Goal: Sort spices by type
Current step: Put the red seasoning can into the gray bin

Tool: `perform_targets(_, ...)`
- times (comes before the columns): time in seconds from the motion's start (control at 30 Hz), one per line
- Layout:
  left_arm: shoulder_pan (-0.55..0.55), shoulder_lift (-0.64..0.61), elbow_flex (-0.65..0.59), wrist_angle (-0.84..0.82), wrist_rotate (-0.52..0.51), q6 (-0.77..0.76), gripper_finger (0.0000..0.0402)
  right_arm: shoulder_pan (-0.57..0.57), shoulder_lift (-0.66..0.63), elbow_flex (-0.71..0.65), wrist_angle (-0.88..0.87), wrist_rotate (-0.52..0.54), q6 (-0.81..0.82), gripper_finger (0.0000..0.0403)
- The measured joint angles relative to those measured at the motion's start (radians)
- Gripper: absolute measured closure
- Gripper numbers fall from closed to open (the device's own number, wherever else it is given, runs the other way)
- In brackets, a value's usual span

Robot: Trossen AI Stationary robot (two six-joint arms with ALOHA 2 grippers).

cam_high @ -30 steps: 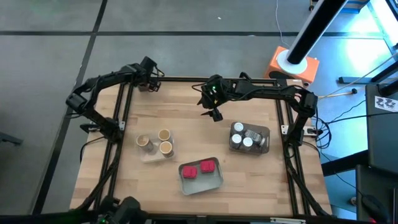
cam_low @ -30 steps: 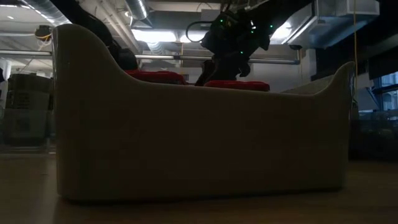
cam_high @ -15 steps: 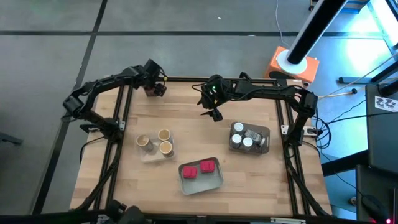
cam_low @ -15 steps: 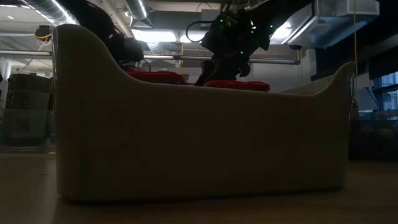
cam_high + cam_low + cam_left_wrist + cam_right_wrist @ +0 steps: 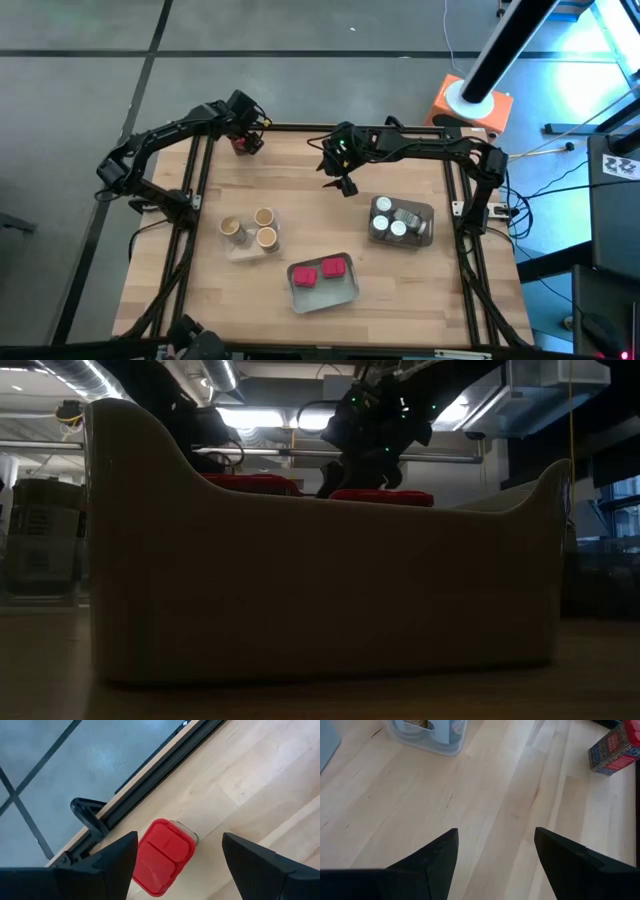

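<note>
One packet left outside the trays, by the look of it. Left gripper point(image 5: 177, 865) spread wide, fingers above the last red packet point(image 5: 162, 856) without touching it, at the far left corner of the table point(image 5: 400, 310) beside the black frame rail point(image 5: 150, 785). Packet standing upright on the wood, red lid up, printed body just showing at one end. Judged step: closing on this packet for carriage to the tray of red packets point(image 5: 345, 292) at the near middle. Advised: lower until the fingers bracket the packet's sides, square the wrist to its long edges, close on the narrow width, keep clear of the rail. Risk noted: packet tall and upright, liable to skid or tip if one finger lands first. Right gripper point(image 5: 495, 857) also spread and empty, hovering over bare wood at the far middle; packet visible from its wrist view at a distance point(image 5: 615, 750), corner of the cork tray point(image 5: 427, 737) too. Sorted so far: three tan cork cylinders point(image 5: 250, 228) in the left tray, white-lidded jars point(image 5: 392, 224) in the right tray, two red packets point(image 5: 320, 270) in the near tray. Against the earlier high views: left gripper shifted a little along the far edge and then back toward the corner, now settled over the packet; right arm nearly unmoved; trays and contents unchanged.
</note>
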Motion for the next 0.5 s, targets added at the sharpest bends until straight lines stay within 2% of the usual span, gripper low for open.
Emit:
perform_targets(0.33, 0.078, 0.003, 0.0, -0.012, 0.077, -0.004, 0.0129, 0.0, 0.0, 0.0, -0.003, -0.003, -0.013, 0.0141)
perform_targets(0.5, 0.089, 0.015, 0.001, -0.003, 0.082, 0.041, 0.0129, 0.0, 0.0, 0.0, -0.008, -0.003, -0.013, 0.0141)
